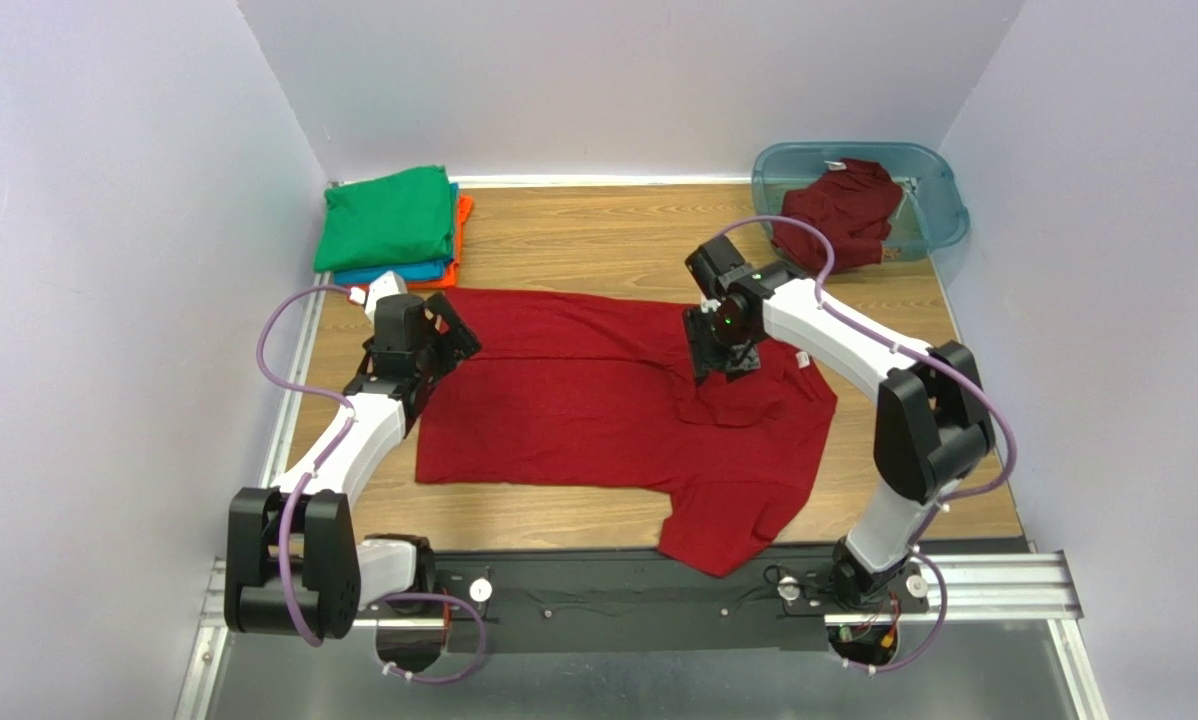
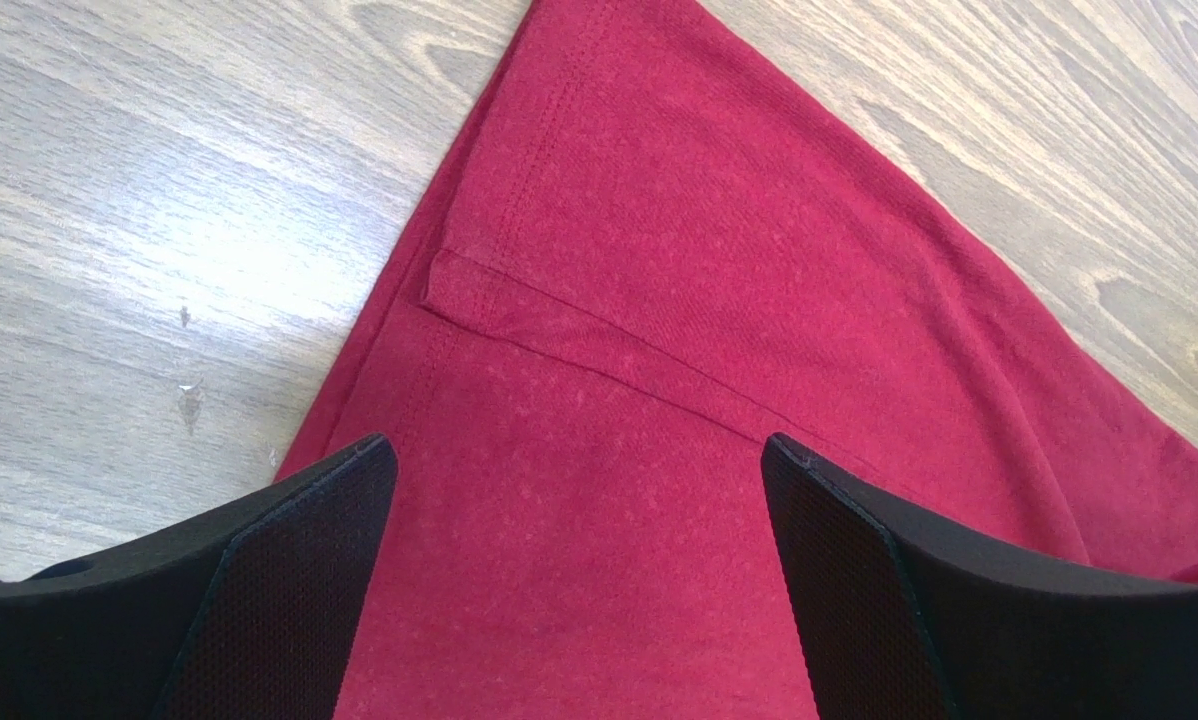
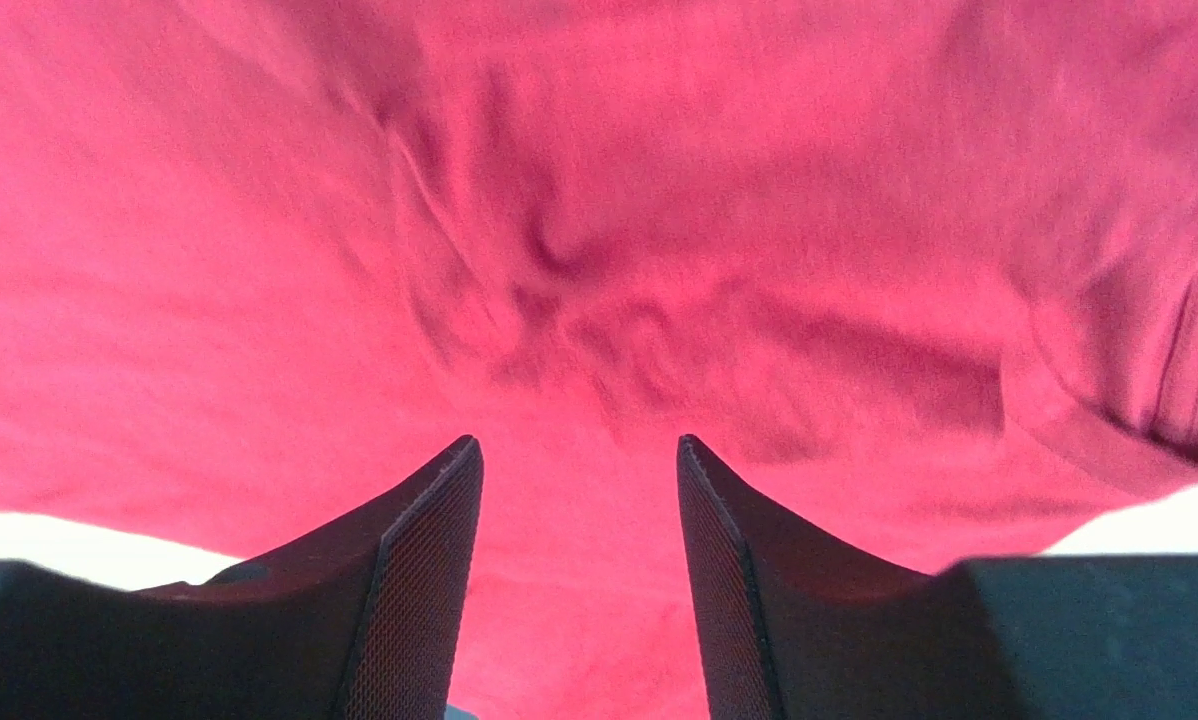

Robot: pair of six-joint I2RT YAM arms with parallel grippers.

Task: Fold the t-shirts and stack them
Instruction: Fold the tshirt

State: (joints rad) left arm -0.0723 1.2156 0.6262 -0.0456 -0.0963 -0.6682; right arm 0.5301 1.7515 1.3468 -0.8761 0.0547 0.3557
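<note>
Site classed as a robotics laboratory test cell. Grounds: a wood-grain tabletop [image 1: 590, 225] is enclosed at the back and on both sides by plain pale panels [image 1: 620, 75], forming a booth. The left arm [image 1: 353, 435] and right arm [image 1: 861, 338], white and black with exposed purple cables [image 1: 264, 353], are mounted on a black base plate [image 1: 620, 600] over aluminium rails [image 1: 1011, 578] at the near edge. On the table: folded t-shirts [image 1: 387, 218] stacked in the far left corner, one dark red t-shirt [image 1: 590, 405] spread flat, another in a teal plastic tub [image 1: 939, 210].
</note>
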